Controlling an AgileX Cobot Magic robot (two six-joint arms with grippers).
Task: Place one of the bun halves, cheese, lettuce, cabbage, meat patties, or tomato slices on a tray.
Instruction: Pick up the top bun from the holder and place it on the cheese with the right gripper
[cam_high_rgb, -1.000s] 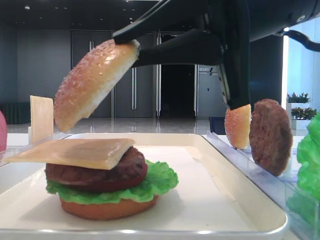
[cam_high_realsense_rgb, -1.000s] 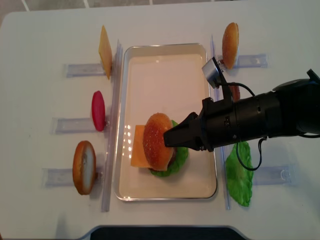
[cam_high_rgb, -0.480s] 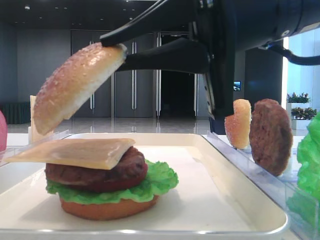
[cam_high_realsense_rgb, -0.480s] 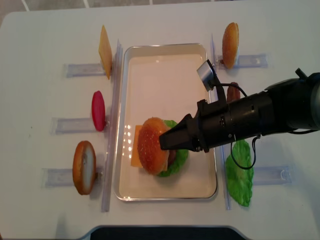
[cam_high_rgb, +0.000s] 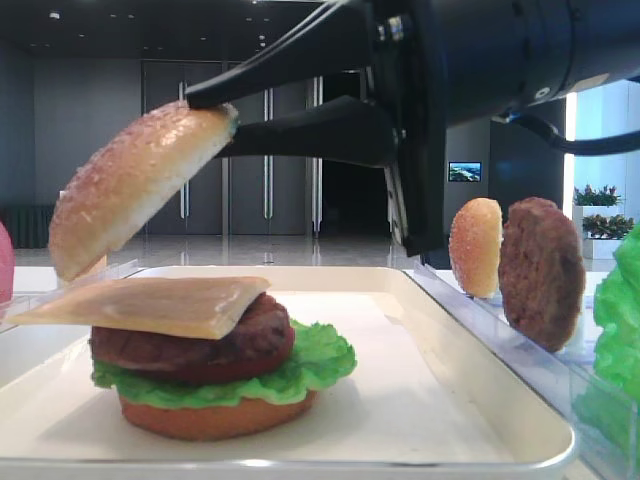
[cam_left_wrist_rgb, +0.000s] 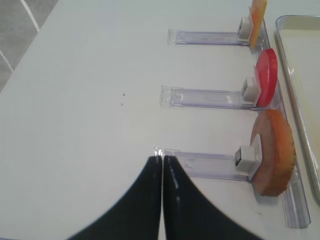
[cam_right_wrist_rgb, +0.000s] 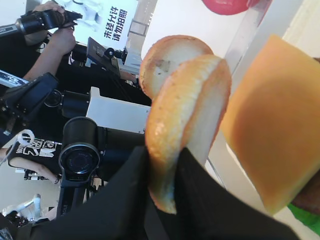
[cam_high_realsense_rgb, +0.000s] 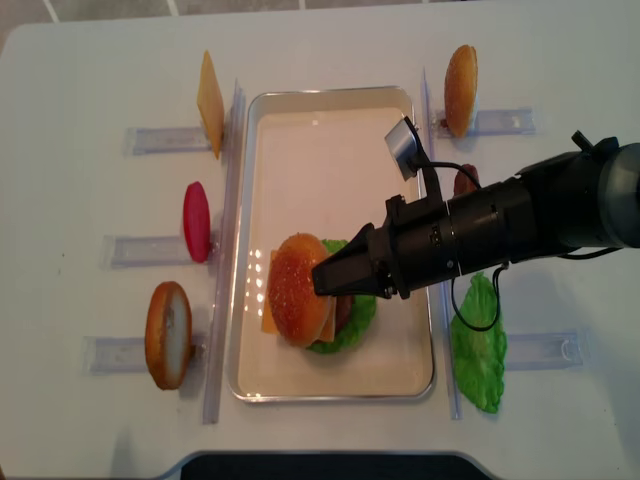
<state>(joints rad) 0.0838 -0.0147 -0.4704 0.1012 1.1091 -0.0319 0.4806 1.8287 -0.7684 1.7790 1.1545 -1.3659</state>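
My right gripper is shut on the rim of the domed sesame bun top. The bun hangs tilted, crust up, just above a stack on the white tray. That stack is a bun bottom, green lettuce, a dark meat patty and a cheese slice on top. The bun top does not touch the cheese. My left gripper is shut and empty over the white table, by the end of a clear rack.
Clear racks flank the tray. On the left stand a cheese slice, a red tomato slice and a bun half. On the right stand a small bun half, a patty and lettuce.
My right gripper has carried the bun top leftward over the tray until it hangs above the stack. The left gripper's earlier position is not shown.
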